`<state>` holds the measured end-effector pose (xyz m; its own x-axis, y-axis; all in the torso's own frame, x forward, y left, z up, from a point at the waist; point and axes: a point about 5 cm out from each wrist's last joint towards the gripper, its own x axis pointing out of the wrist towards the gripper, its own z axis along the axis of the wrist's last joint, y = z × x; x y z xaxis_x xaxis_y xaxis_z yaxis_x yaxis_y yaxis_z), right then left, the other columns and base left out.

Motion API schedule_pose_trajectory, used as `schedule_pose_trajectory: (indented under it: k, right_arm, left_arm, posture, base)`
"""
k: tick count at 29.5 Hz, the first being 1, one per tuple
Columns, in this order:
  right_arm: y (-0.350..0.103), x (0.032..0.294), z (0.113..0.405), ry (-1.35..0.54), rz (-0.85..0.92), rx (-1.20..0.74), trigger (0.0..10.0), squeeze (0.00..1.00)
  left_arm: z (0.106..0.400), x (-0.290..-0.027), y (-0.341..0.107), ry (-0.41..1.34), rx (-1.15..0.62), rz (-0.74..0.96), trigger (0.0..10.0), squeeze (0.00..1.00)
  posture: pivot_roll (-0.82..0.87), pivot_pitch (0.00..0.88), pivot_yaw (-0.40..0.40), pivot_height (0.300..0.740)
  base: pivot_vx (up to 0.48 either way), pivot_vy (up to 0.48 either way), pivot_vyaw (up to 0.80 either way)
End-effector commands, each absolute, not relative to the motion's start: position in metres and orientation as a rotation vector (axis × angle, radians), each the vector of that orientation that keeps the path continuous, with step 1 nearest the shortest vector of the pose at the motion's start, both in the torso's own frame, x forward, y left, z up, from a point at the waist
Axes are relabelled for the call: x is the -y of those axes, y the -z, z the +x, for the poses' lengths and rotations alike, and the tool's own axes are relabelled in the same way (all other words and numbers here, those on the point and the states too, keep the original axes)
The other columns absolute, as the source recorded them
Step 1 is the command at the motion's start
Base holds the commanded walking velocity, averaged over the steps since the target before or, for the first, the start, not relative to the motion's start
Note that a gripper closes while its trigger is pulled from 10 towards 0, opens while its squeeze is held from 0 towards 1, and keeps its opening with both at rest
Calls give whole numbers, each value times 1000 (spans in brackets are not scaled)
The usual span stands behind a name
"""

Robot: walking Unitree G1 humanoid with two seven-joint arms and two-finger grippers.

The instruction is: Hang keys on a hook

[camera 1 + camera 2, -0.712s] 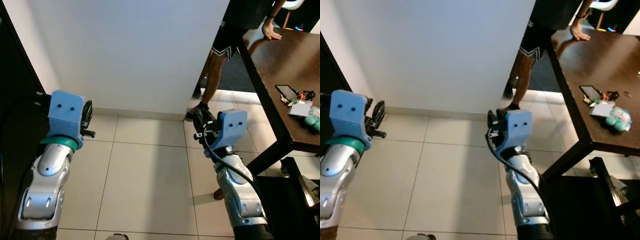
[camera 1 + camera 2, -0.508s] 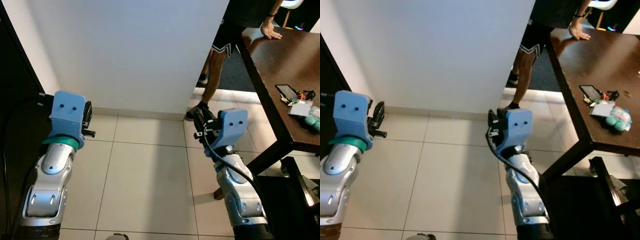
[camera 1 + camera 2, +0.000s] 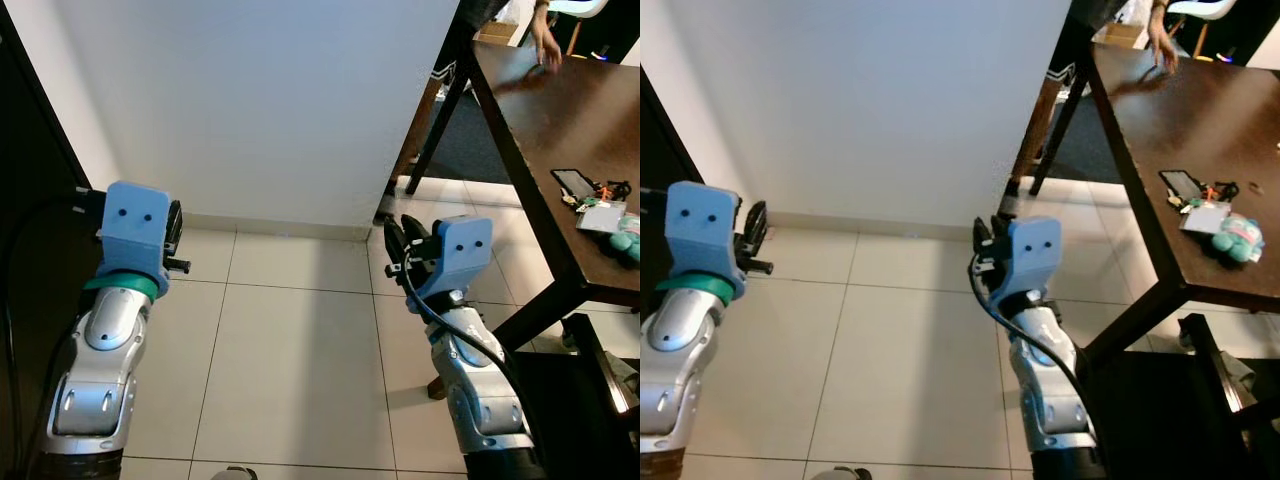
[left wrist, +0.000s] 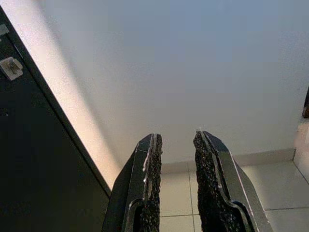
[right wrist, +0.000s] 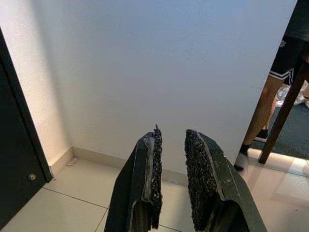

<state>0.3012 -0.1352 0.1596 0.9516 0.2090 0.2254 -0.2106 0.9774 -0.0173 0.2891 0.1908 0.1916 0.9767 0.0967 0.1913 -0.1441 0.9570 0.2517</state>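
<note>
White wall fills the upper centre of the frame above a tiled floor. Dark wooden table occupies the upper right; a person's hand rests on its far end. Keys lie near the table's left edge, beside a phone and a teal toy. Left gripper at lower left, right gripper at centre: 2 fingers each, jaws narrowly parted, holding nothing.
</note>
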Motion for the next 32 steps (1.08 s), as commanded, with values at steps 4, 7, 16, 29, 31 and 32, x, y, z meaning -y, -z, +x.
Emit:
schedule_pose_trajectory:
  k: [4,7,16,29,31,32]
  right_arm:
    - [-157,133,301,-211,-2,220,10000,0]
    - [-156,133,301,-209,-2,217,10000,0]
    - [-153,135,303,-202,28,190,10000,0]
    - [-151,135,303,-198,32,185,10000,0]
    - [-150,135,303,-197,33,184,10000,0]
    - [-150,135,303,-197,34,183,10000,0]
  left_arm:
    - [290,-188,-189,-120,174,275,10000,0]
    - [290,-188,-188,-119,172,274,10000,0]
    - [288,-187,-186,-123,163,271,10000,0]
    - [289,-186,-183,-112,160,270,10000,0]
    - [289,-186,-183,-112,160,270,10000,0]
    - [289,-186,-183,-111,160,271,10000,0]
  posture:
    - [114,0,8,740]
    - [116,0,7,740]
    - [115,0,1,740]
    - [118,0,-1,740]
    - [118,0,-1,740]
    - [118,0,-1,740]
  base:
    - [0,0,0]
    - [0,0,0]
    - [0,0,-356]
    - [0,0,-800]
    - [0,0,-800]
    - [0,0,-800]
